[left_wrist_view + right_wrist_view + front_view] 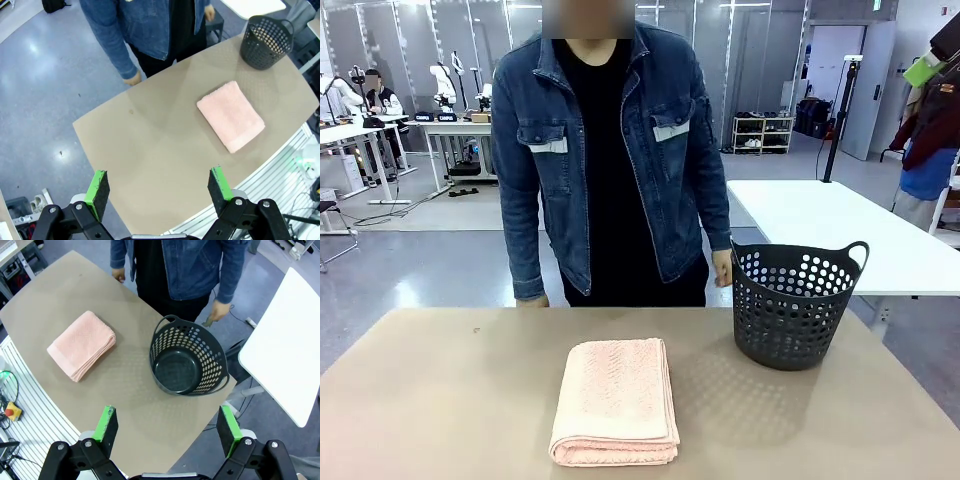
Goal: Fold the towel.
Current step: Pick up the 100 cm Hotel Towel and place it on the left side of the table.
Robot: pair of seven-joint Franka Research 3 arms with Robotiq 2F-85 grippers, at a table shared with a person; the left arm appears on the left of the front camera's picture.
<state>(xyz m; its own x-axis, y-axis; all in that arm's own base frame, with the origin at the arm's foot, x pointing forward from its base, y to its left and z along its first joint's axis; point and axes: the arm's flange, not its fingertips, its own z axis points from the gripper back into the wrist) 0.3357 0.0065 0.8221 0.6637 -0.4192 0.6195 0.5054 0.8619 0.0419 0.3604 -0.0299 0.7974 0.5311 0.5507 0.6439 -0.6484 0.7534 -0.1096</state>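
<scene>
towel: the towel (616,400) is lying folded into a neat oblong stack on the table (440,400), near my edge, about mid-table; layered edges are showing along one side in my right wrist view (81,344)
left gripper: my left gripper (159,192) is hanging high above the table, jaws spread wide, gripping nothing
right gripper: my right gripper (167,429) is likewise hovering high, jaws wide apart, empty
task state: I'm judging the fold as done or nearly so; the towel is sitting compact and squared
step in hand: if another fold is wanted, I'm thinking pinch both near corners through all layers, lift low, carry across evenly so edges are lining up; otherwise I'm keeping clear
risk: grabbing just the top layer would be peeling the stack open
towel material: salmon-pink terry, herringbone weave on top, smoother band along the near end; soft, thick, likely slumping when lifted
basket: the basket (793,304) is standing upright to my right of the towel, apart from it; dark plastic, round, perforated walls, loop handles, nothing inside in my right wrist view
table surface: tan, matte, flat
person: the person (610,150) is standing at the far edge in a denim jacket, hands down by the table edge
</scene>
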